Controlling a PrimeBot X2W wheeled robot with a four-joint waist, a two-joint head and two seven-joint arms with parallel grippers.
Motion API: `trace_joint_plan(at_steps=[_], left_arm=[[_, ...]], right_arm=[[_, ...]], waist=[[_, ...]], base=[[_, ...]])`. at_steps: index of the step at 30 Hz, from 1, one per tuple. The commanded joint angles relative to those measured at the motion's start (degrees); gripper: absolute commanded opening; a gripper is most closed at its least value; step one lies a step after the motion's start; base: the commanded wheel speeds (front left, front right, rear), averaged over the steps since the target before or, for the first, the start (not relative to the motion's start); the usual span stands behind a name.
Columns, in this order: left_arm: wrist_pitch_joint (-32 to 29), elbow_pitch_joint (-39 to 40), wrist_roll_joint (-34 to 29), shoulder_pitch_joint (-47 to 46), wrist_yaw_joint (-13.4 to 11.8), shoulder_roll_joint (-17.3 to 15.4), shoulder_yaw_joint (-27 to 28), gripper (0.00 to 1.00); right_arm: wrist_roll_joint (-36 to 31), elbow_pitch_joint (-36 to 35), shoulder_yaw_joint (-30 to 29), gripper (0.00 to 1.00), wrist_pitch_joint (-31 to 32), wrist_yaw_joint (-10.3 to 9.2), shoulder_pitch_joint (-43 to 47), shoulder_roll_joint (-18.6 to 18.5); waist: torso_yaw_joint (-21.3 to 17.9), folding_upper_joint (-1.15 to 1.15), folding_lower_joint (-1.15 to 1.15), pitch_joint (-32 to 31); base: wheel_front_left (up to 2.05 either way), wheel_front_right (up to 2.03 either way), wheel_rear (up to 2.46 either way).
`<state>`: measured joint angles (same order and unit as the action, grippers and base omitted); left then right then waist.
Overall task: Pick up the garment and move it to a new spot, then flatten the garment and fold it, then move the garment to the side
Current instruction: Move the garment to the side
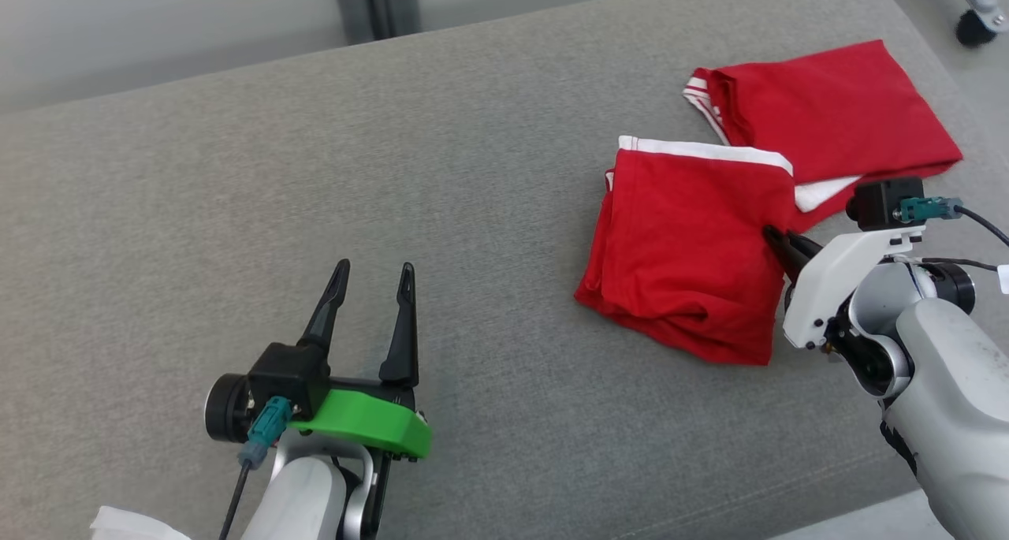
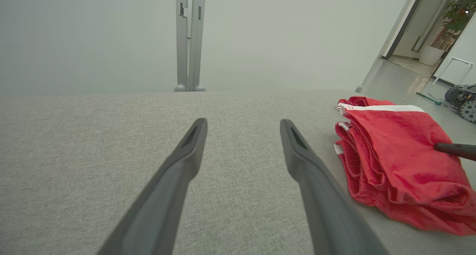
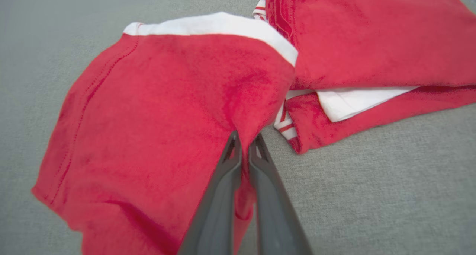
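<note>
Two red garments with white trim lie on the right half of the grey fabric surface (image 1: 473, 169). They are folded separately. The pair runs diagonally in the head view, from the near garment at centre-right up to the far garment at the upper right. The near garment is folded over, with a white band along its far edge. The far garment is flatter, with striped trim at its left corner and a white patch showing where the two garments overlap. Can't tell if they are shirts or shorts.

Right end effector (image 1: 776, 236) sits at the right edge of the near garment. Its fingers are pinched almost together, with a ridge of red cloth caught between the tips. The right wrist view shows this clearly (image 3: 245, 139): the fabric (image 3: 148, 117) is tented up at the pinch.

Left end effector (image 1: 374, 270) has its fingers spread wide and holds nothing. It is over bare surface, well apart from the garments, which lie off to its right (image 2: 394, 154). In the left wrist view its fingers (image 2: 178, 173) point toward a grey post (image 2: 189, 39) past the far edge.
</note>
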<state>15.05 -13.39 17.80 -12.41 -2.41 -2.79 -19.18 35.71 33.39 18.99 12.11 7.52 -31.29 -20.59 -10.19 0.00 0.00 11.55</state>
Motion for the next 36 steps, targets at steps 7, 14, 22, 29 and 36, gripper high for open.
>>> trace_joint_plan(at_steps=[7,14,22,29,36], left_arm=[[0.2,-0.4,-0.7,-1.8,0.6,-0.5,-0.2,1.0],[0.2,0.2,-0.2,-1.4,0.1,-0.4,0.2,1.0],[0.2,1.0,0.5,-0.6,-0.2,-0.3,0.6,1.0],[0.2,1.9,1.3,-0.1,-0.7,-0.3,0.2,1.0],[0.2,2.0,1.3,0.9,-0.8,-0.2,0.1,1.0]], right_arm=[[-0.5,1.8,-0.6,0.0,-2.1,-0.05,-2.7,0.9],[-2.6,3.4,-0.4,0.0,-3.3,-0.05,-5.9,-1.4],[-6.3,5.0,0.6,0.0,-2.8,-0.05,-11.4,-7.8],[-6.0,4.3,1.8,0.0,-1.8,-0.06,-14.9,-13.1],[-6.3,2.1,1.5,0.0,1.0,-0.06,-15.1,-18.0]], waist=[[-5.7,0.0,0.0,3.9],[-0.2,0.0,0.0,3.8],[6.1,0.0,0.0,3.9],[9.9,0.0,0.0,3.8],[11.3,0.0,0.0,3.5]], base=[[0.0,0.0,0.0],[0.0,0.0,0.0],[0.0,0.0,0.0],[0.0,0.0,0.0],[0.0,0.0,0.0]])
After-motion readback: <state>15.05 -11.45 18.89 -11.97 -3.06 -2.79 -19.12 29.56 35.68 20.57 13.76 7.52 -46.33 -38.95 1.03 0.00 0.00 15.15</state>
